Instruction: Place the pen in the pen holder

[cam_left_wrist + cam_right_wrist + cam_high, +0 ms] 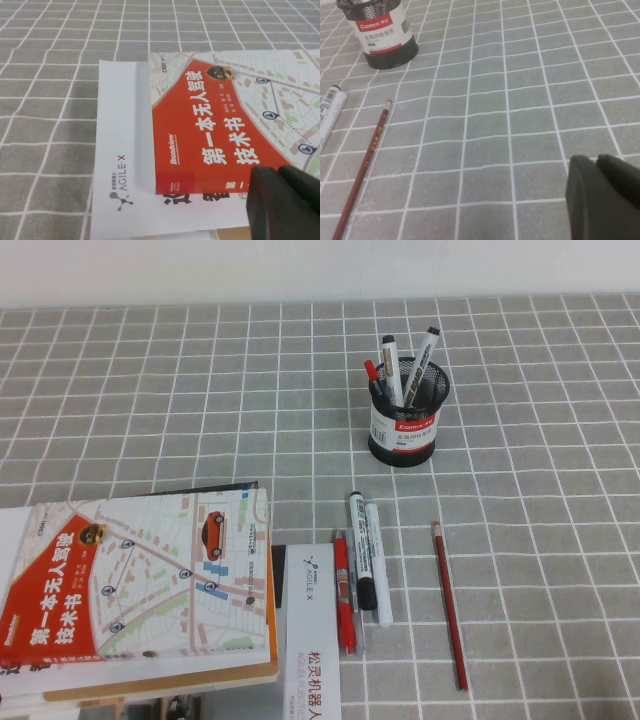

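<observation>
- Two grippers sit low off the near edge, not yet engaged; right gripper (605, 192) has fingers together, empty, over bare cloth; left gripper (282, 200) hangs above the book (225, 125), also closed and empty
- pen (449, 603) lies flat, reachable, well short of the pen holder (404, 412), which already stands upright with markers (410, 358)

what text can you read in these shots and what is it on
"Comix" on the red band of the pen holder; the lines below it are too small.
"AGILE·X" on the white booklet.
"Broadview" and "第一本无人驾驶技术书" on the red book.
Marker print is too small.
Left gripper and right gripper carry no text.
</observation>
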